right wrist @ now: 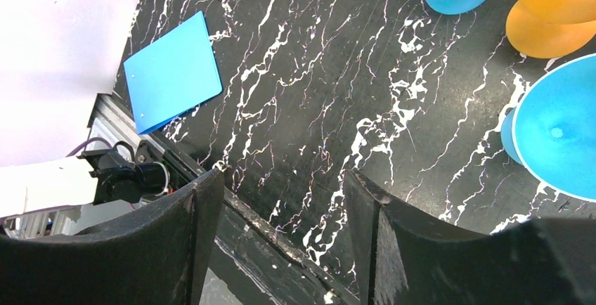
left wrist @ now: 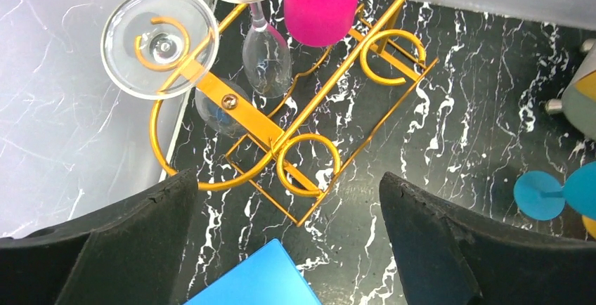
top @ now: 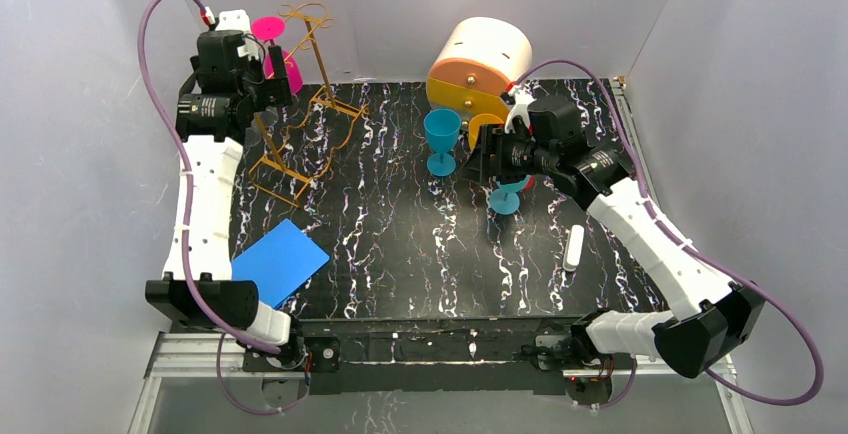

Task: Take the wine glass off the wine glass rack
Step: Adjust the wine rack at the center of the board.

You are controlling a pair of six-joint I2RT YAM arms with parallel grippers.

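The gold wire wine glass rack (top: 312,104) stands at the back left of the table and fills the left wrist view (left wrist: 309,108). Two clear wine glasses hang upside down in its rings, one with its foot up (left wrist: 160,41), the other with its bowl down (left wrist: 267,59). A pink wine glass (left wrist: 321,3) hangs beside them and also shows in the top view (top: 282,54). My left gripper (left wrist: 288,235) is open and empty, high above the rack's base, at the rack's top in the top view (top: 272,89). My right gripper (right wrist: 281,235) is open and empty over the table (top: 478,159).
A round cream-and-orange drawer box (top: 480,64) stands at the back. Two blue glasses stand near it, one (top: 441,139) left of my right gripper, one (top: 507,197) under it (right wrist: 559,136). A blue card (top: 280,259) lies front left. A white stick (top: 573,249) lies right.
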